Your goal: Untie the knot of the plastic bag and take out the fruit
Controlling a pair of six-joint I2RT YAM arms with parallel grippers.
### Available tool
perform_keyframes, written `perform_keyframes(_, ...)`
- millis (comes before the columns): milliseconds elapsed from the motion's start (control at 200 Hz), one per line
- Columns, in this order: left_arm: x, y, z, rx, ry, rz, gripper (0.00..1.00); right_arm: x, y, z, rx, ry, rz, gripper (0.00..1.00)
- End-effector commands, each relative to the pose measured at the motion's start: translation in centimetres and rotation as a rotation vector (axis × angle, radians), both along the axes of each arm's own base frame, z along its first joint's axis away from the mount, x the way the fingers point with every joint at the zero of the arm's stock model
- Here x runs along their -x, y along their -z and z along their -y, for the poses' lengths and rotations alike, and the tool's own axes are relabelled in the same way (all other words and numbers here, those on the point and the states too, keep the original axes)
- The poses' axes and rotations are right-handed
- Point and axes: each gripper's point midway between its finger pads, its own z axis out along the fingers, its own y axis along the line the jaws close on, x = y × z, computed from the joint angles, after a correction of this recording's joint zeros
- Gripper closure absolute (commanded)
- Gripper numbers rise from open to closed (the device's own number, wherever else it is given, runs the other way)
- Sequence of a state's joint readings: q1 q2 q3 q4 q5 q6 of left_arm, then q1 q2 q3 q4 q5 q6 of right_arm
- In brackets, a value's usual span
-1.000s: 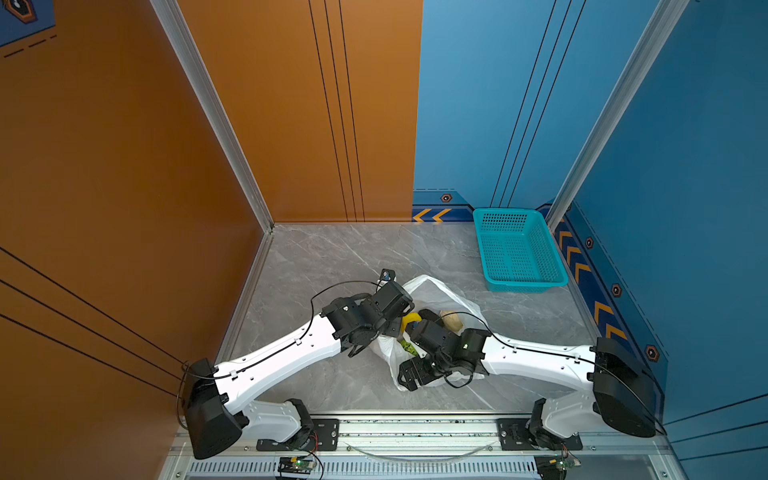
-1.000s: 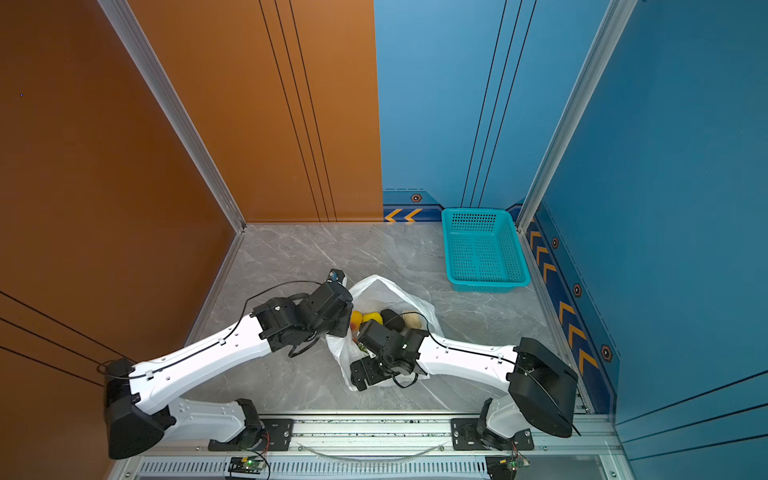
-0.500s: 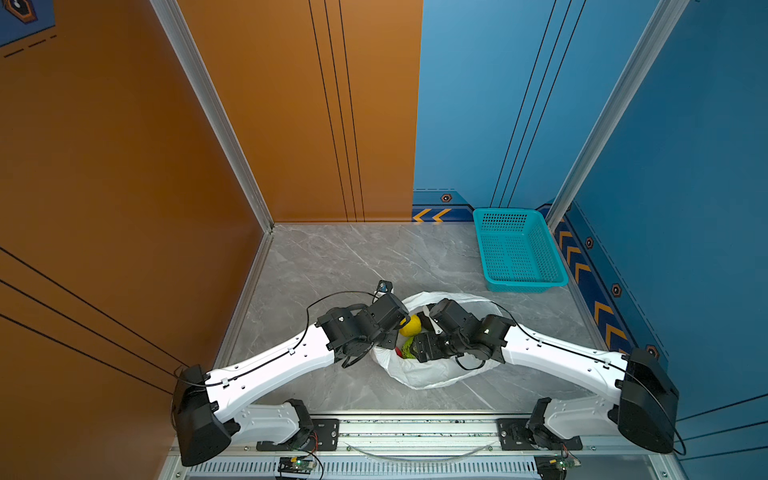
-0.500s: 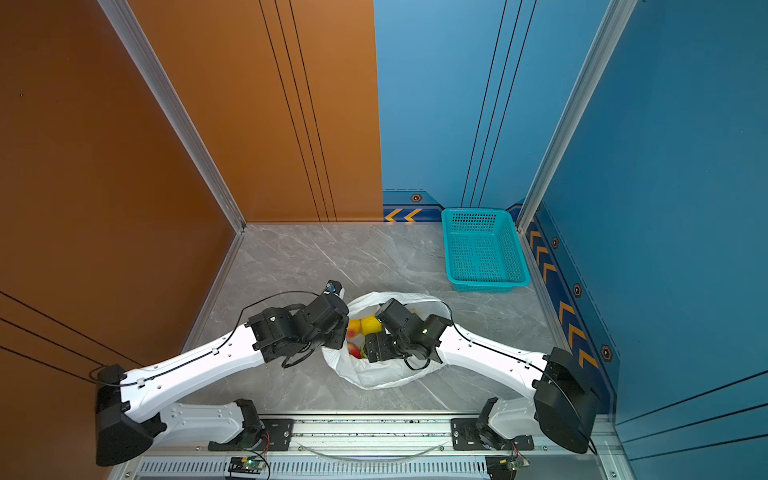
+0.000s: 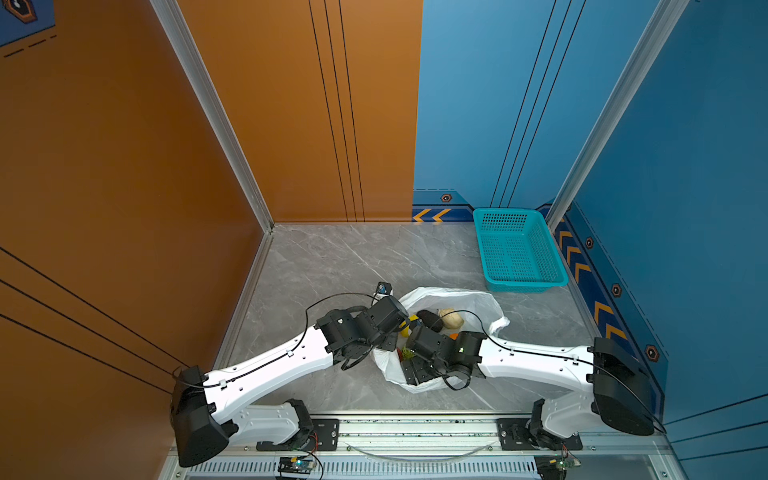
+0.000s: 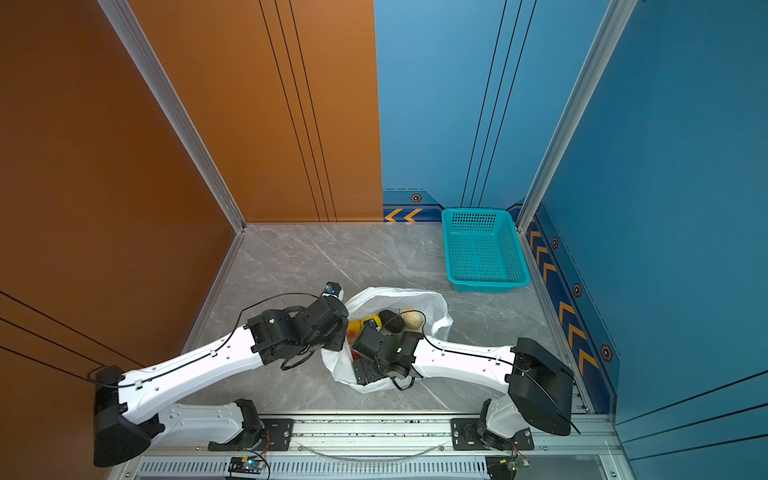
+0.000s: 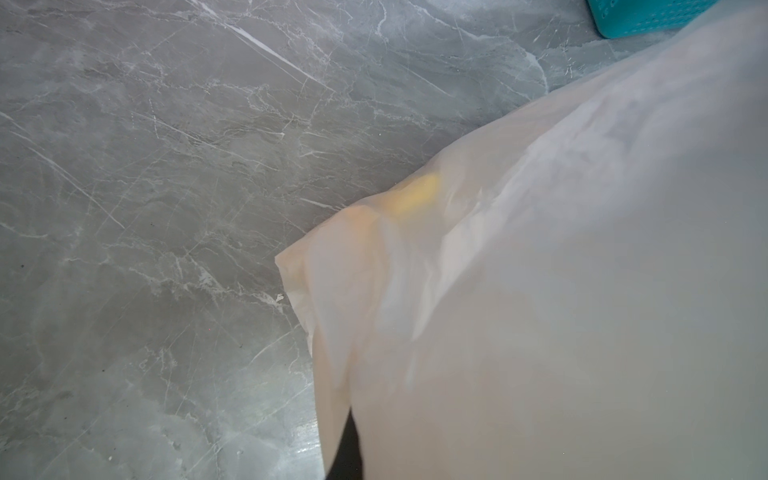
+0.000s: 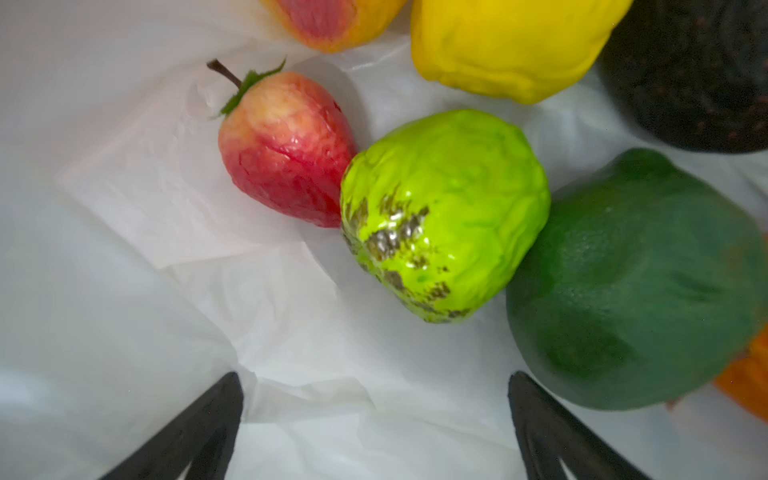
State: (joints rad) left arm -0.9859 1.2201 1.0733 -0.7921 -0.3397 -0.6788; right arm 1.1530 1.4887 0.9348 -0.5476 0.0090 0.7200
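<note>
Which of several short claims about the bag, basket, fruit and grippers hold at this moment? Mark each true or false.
1. The plastic bag is open, with fruit showing inside. True.
2. The teal basket holds two fruits. False: no fruit is in the basket.
3. The right gripper is open inside the bag, holding nothing. True.
4. The left gripper is open, clear of the bag. False: it is shut on the bag's film.
5. The bright green fruit touches the dark green fruit. True.
</note>
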Motion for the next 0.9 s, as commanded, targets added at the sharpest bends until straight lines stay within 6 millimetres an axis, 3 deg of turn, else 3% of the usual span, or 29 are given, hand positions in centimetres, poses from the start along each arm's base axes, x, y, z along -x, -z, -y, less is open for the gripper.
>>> perform_keyframes(0, 0.3, 0.6, -0.7, -0.029, -0.017, -0.003, 1.00, 1.1, 2.8, 2.7, 0.133, 0.007, -0.041, 0.00)
perform_keyframes(125, 0.6, 1.1, -0.6, -0.024, -0.013, -0.019, 1.00, 0.6, 2.8, 2.8, 0.136, 0.001, -0.038, 0.00)
perform_keyframes(235, 1.1, 1.1, 0.1, -0.002, 0.000, -0.021, 1.00, 0.1, 1.7, 2.8, 0.096, 0.005, -0.016, 0.00)
perform_keyframes(250, 1.5, 2.1, -0.2, -0.024, 0.005, -0.036, 1.00, 0.0, 1.5, 2.7, 0.086, 0.007, -0.015, 0.00)
perform_keyframes(401, 3.1, 3.8, 0.0, -0.039, 0.040, -0.052, 1.00, -0.3, 0.0, 4.3, 0.024, 0.048, 0.026, 0.00)
perform_keyframes(626, 3.5, 4.6, 0.5, -0.031, 0.054, -0.028, 1.00, 0.1, 1.8, 9.0, 0.019, 0.140, 0.085, 0.00)
perform_keyframes(756, 3.4, 4.5, 1.0, -0.048, 0.069, -0.011, 1.00, 0.1, 2.7, 10.2, 0.022, 0.163, 0.107, 0.00)
perform_keyframes(896, 2.5, 3.0, 1.1, -0.047, 0.057, 0.081, 1.00, -0.2, 4.1, 11.5, 0.074, 0.174, 0.125, 0.00)
